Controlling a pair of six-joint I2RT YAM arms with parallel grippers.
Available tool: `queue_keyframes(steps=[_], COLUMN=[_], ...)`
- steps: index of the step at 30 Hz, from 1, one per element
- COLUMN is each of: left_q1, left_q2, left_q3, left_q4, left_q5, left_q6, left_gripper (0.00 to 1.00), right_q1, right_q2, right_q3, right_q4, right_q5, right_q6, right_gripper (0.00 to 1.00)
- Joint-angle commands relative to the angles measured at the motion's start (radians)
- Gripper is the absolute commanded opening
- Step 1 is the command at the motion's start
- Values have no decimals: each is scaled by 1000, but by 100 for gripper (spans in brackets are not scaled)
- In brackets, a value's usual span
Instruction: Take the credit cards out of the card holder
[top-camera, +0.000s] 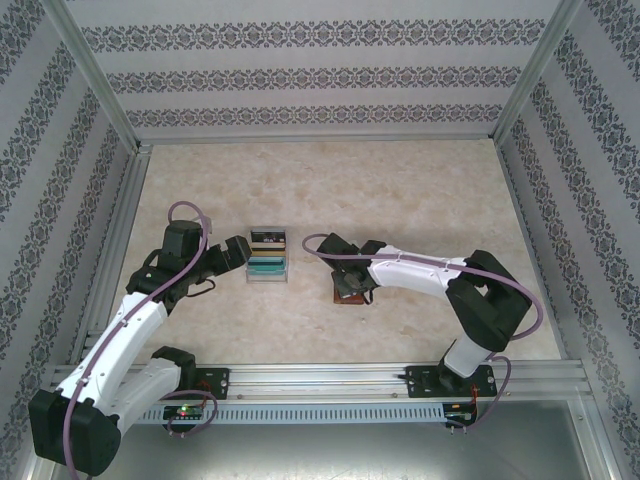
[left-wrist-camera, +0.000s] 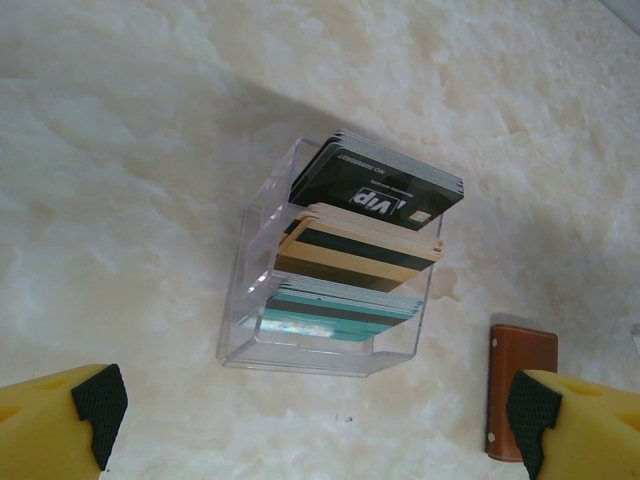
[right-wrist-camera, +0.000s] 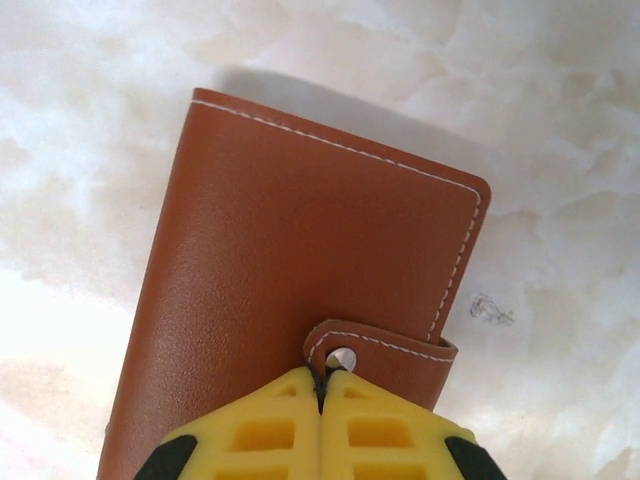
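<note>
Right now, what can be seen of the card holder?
The card holder is a reddish-brown leather-look wallet with pale stitching along its edges. It is folded shut, its snap tab with a metal stud wrapped over one edge. It lies flat on the marbled table, right of the clear card tray. The right gripper, shut, meets the tab at the stud.
</note>
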Motion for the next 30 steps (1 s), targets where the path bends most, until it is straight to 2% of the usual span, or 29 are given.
queue_keyframes(steps=[1, 4, 7, 11, 14, 18, 23, 30], left_q1=[-12, -45, -149, -357, -478, -540, -559, -572], left_q2=[12, 29, 61, 142, 237, 392, 547, 688], left_q3=[7, -1, -25, -55, -41, -21, 2, 71], left_q4=[18, 33, 103, 245, 319, 433, 600, 662], left_q5=[51, 93, 91, -19, -96, -116, -64, -10], left_q6=[13, -47, -159, -328, -412, -503, -573, -597], left_gripper=[97, 84, 56, 20, 0, 0, 0, 0], right_q1=[-10, -8, -8, -5, -7, -11, -14, -15], right_q2=[0, -29, -58, -95, -114, -129, -146, -142], right_q3=[-8, -17, -29, -49, -70, -102, -147, -164], right_q4=[13, 33, 57, 98, 134, 181, 247, 276], right_q5=[-60, -93, -122, -158, -187, -218, -263, -279], right_q6=[-10, -14, -23, -36, -36, -20, -2, 12], right_gripper=[0, 0, 0, 0, 0, 0, 0, 0])
